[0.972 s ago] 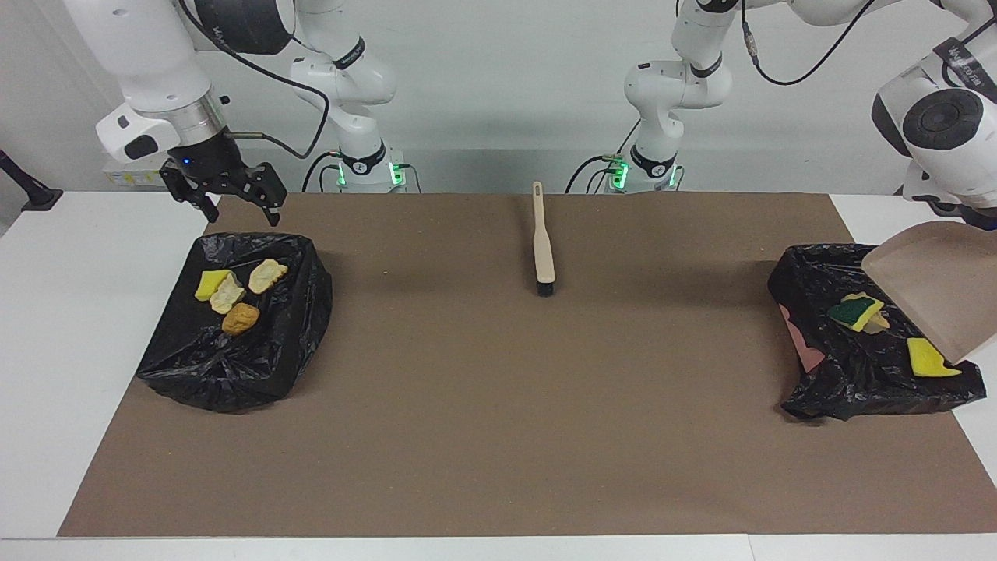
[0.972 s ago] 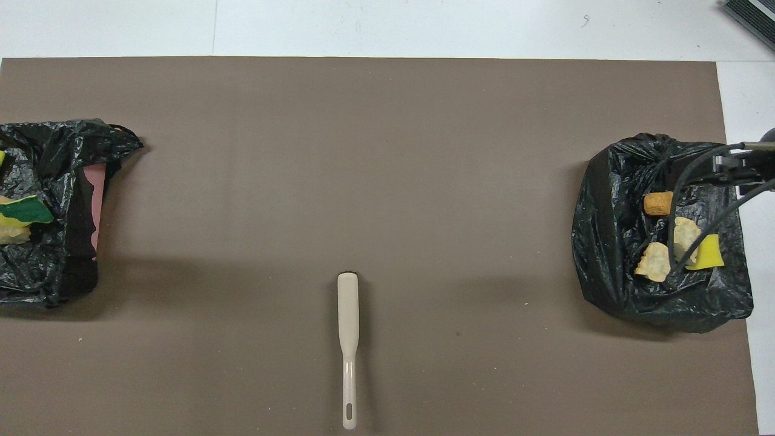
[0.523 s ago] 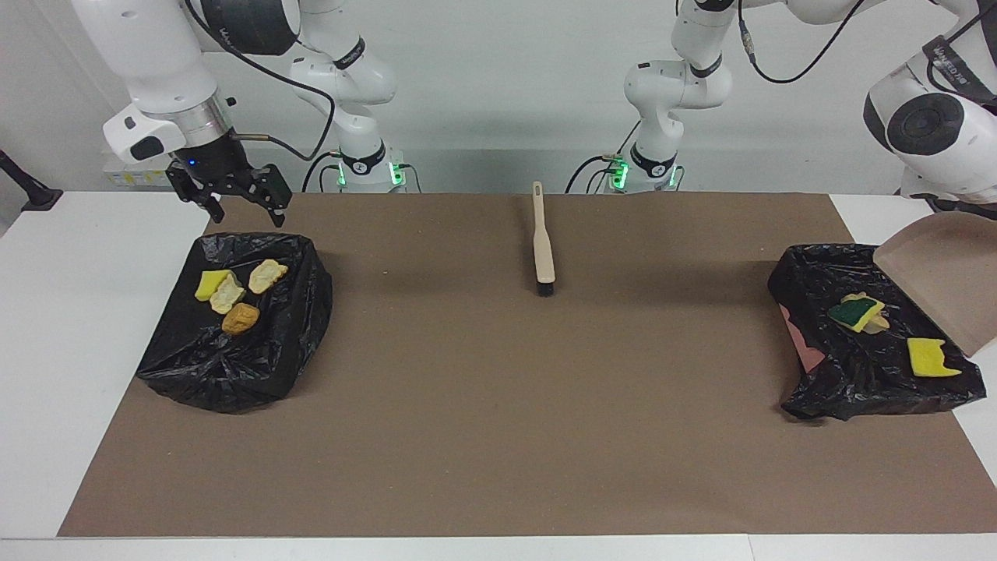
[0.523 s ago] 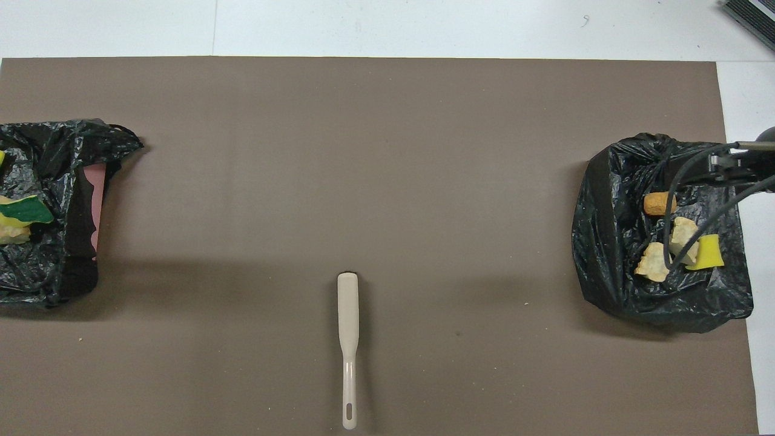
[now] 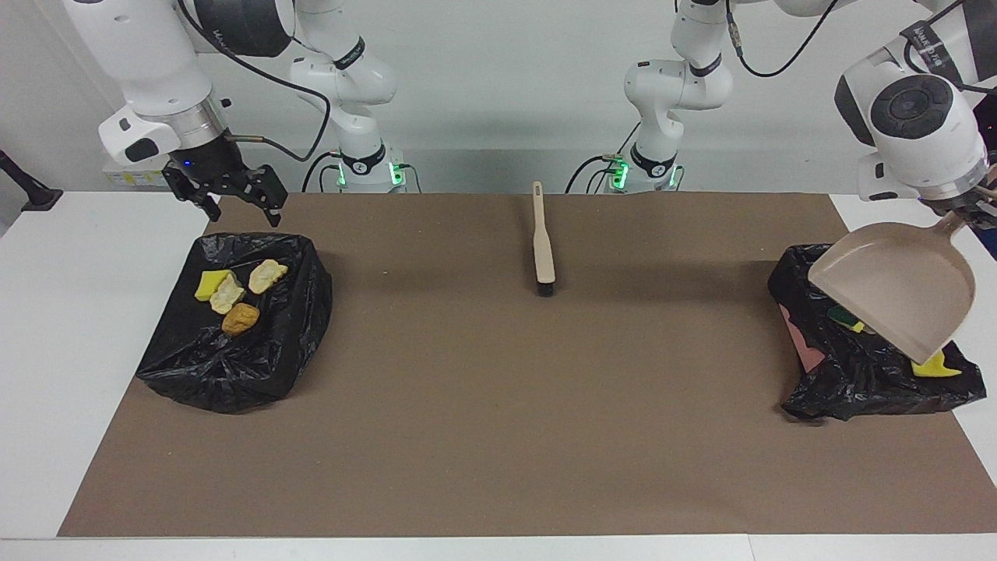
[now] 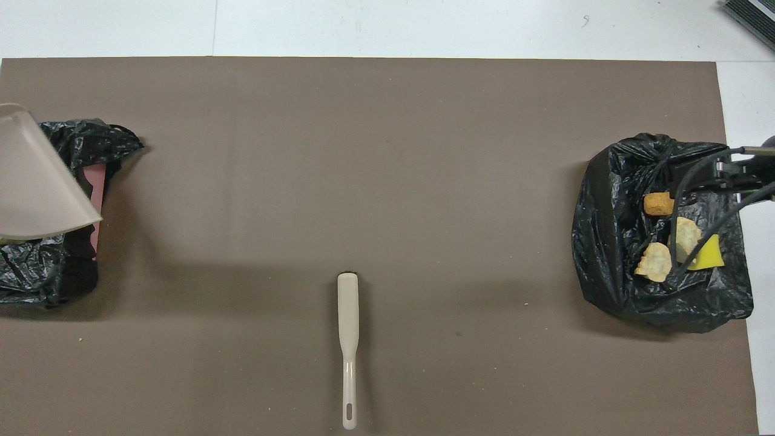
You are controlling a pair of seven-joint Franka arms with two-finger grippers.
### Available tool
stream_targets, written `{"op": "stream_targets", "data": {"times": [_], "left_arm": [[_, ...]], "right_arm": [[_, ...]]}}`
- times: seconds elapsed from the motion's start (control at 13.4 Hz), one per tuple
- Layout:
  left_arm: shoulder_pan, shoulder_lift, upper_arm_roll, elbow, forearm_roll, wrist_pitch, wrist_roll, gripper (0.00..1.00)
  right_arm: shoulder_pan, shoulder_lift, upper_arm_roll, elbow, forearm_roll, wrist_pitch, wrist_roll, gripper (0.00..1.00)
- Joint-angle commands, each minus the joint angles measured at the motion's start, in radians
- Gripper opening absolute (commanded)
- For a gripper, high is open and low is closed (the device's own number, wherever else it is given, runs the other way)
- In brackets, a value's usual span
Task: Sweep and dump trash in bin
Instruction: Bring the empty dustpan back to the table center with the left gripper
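1. Now the left hand (image 5: 968, 209) pinches the handle of the beige dustpan (image 5: 896, 284), tilted over the bin (image 5: 857, 374) at 3 o'clock in the facing view; trash (image 5: 933, 366) lies under it.
2. Right hand (image 5: 234, 195), fingers spread, hovers at 12 o'clock of the second bin (image 5: 234, 366), which holds four scraps (image 5: 240, 318).
3. Brush (image 5: 543, 249) lies on the worktop (image 5: 467, 389).

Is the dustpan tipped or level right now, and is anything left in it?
Tipped. The dustpan hangs mouth-down from the left gripper over the bin; its visible inside is bare.
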Motion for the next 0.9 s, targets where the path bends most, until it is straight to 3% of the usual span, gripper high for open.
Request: {"op": "stream_targets", "data": {"times": [0.0, 0.3, 0.45, 0.82], "left_arm": [[-0.046, -0.017, -0.002, -0.029, -0.17, -0.041, -0.233, 0.0], [-0.161, 0.013, -0.002, -0.038, -0.385, 0.025, -0.523, 0.0], [-0.187, 0.018, -0.002, -0.038, -0.494, 0.078, -0.577, 0.0], [-0.394, 0.167, -0.002, -0.018, -0.546, 0.256, -1.066, 0.0]], "right_arm": [[-0.009, -0.025, 0.005, -0.027, 0.018, -0.01, 0.017, 1.0], [-0.006, -0.025, 0.005, -0.027, 0.018, -0.008, 0.017, 1.0], [-0.008, -0.027, 0.005, -0.027, 0.018, -0.01, 0.016, 1.0], [-0.008, -0.027, 0.005, -0.028, 0.018, -0.011, 0.016, 1.0]]}}
